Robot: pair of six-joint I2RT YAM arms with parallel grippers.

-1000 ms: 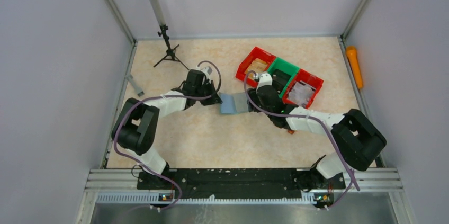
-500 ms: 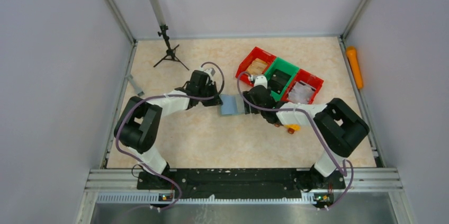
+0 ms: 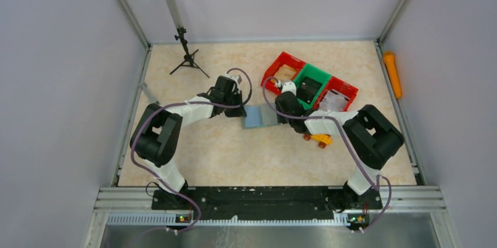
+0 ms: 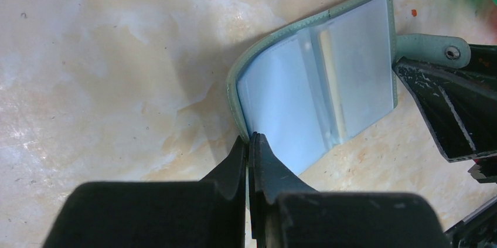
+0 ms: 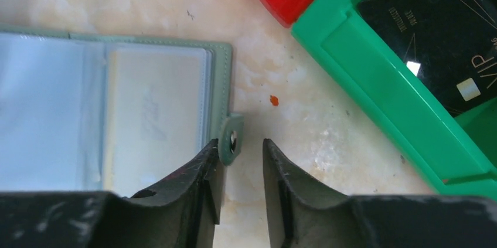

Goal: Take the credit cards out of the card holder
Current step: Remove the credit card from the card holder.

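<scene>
The card holder (image 3: 259,115) lies open on the table between both grippers, grey-green outside with pale clear sleeves inside (image 4: 316,84). My left gripper (image 4: 251,139) is shut on its left edge, which curls up off the table. A pale cream card (image 5: 155,113) shows inside the right sleeve. My right gripper (image 5: 241,149) is open at the holder's right edge. The holder's small tab (image 5: 231,139) sits just inside the right gripper's left finger. In the top view the left gripper (image 3: 241,111) and the right gripper (image 3: 276,113) flank the holder.
A row of red (image 3: 283,72), green (image 3: 310,87) and red (image 3: 337,98) bins stands just behind the right gripper; the green one holds a black card (image 5: 433,25). A yellow toy car (image 3: 319,139) lies by the right forearm. A tripod (image 3: 186,54) stands far left.
The right arm has folded in closer, uncovering the yellow toy car, while its gripper stays at the holder's right edge. The left gripper keeps its hold and has shifted slightly.
</scene>
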